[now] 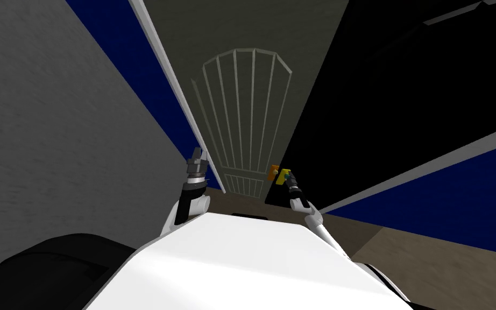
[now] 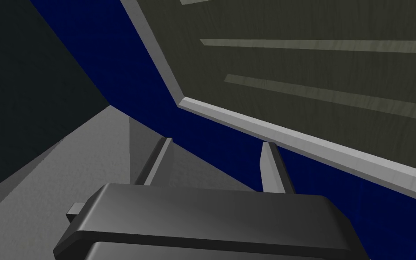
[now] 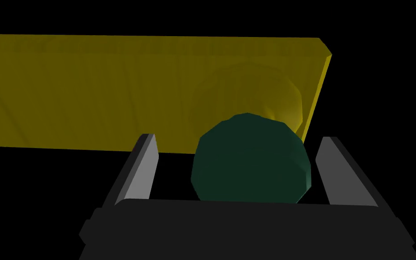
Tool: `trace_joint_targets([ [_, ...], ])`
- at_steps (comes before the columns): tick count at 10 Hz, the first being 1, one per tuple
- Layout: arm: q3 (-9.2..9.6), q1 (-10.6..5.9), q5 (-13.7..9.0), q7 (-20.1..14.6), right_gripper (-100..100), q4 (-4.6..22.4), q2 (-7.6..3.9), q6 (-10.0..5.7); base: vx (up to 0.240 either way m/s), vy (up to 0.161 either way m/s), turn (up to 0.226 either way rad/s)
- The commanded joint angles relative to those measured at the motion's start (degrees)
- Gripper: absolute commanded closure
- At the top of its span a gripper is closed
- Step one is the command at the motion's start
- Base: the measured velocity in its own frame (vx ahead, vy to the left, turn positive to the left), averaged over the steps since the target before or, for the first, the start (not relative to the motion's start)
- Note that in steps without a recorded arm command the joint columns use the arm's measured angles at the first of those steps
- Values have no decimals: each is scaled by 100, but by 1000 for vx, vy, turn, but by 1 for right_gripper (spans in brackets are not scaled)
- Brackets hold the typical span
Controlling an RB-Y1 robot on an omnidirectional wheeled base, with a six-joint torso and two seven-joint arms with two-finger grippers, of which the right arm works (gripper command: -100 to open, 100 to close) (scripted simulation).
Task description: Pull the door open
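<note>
Straddling the dark green knob [image 3: 251, 158], the right gripper [image 3: 238, 136] stands wide open, fingers not pressing it. The knob juts toward the gripper from a long yellow plate [image 3: 90, 90] lying crosswise, at the black right-hand door's left edge. The left gripper [image 2: 217, 142] hangs open by the frame [image 2: 293, 135].

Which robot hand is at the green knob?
The right hand: its open fingers flank the dark green knob on the yellow plate. The left hand is empty, by the door frame.
</note>
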Motion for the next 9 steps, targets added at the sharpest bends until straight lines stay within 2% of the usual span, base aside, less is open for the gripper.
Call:
trace_joint_targets([
  [1, -13, 11, -1, 12, 100, -2, -3, 18, -10, -10, -34],
  [6, -13, 11, -1, 12, 100, -2, -3, 18, -20, -10, 7],
  [7, -52, 118, -20, -7, 100, 35, -88, 21, -115, -52, -56],
  [9, -69, 190, -38, -35, 100, 44, -164, 15, -214, -77, -96],
])
